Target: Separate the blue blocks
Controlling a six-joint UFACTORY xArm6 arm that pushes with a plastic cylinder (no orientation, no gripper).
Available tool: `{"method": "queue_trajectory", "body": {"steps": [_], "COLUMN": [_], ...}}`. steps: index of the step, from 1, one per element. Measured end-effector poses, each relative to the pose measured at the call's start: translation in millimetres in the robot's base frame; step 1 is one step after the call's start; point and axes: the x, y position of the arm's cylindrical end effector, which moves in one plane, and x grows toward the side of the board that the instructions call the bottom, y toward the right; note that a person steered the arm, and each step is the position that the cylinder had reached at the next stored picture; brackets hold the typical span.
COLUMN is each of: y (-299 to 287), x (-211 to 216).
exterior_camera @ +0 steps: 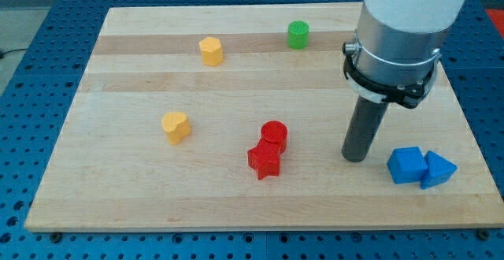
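Two blue blocks sit touching at the view's lower right of the wooden board (pixel 236 79): a blue cube (pixel 406 165) and, on its right, a blue wedge-like block (pixel 439 169). My tip (pixel 355 158) rests on the board just left of the blue cube, a small gap between them. The dark rod rises from it to the arm's grey and white body at the view's upper right.
A red cylinder (pixel 274 135) touches a red star block (pixel 265 161) left of my tip. A yellow-orange block (pixel 176 126) lies at mid-left, a yellow hexagon-like block (pixel 211 51) at upper left, a green cylinder (pixel 298 35) near the top edge.
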Motion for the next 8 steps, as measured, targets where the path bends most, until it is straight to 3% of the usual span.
{"method": "queue_trajectory", "body": {"steps": [1, 3, 4, 5, 6, 7, 8], "y": [0, -25, 13, 111, 156, 155, 88], "x": [-2, -72, -74, -44, -8, 27, 28]}}
